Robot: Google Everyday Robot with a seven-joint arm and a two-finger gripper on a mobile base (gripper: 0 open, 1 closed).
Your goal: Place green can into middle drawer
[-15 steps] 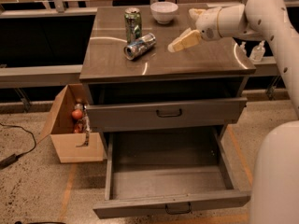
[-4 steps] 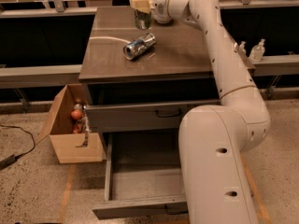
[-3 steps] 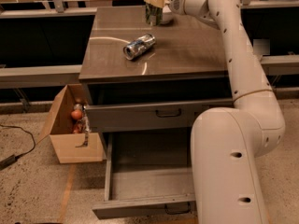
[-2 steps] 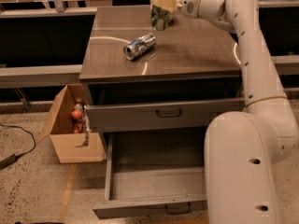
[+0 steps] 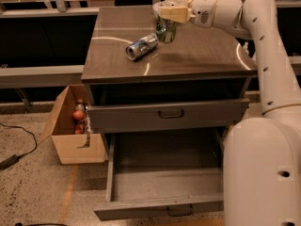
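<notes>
My gripper (image 5: 170, 14) is over the back middle of the grey cabinet top (image 5: 207, 55). It is shut on the top of the green can (image 5: 165, 31), which hangs upright just above the surface. The silver-blue can (image 5: 142, 46) lies on its side just left of it. The middle drawer (image 5: 164, 180) is pulled wide open below, with its dark loop handle (image 5: 179, 212) at the front, and it holds nothing. The uppermost drawer (image 5: 141, 117) above it is partly open.
An open cardboard box (image 5: 70, 135) with a few items stands on the floor left of the cabinet. My white body (image 5: 263, 173) fills the lower right and covers the open drawer's right end. A dark cable (image 5: 19, 149) lies on the floor at the left.
My gripper has carried the green can from the back left of the cabinet top to the right, past the lying silver-blue can. The drawers and the lying can have not moved.
</notes>
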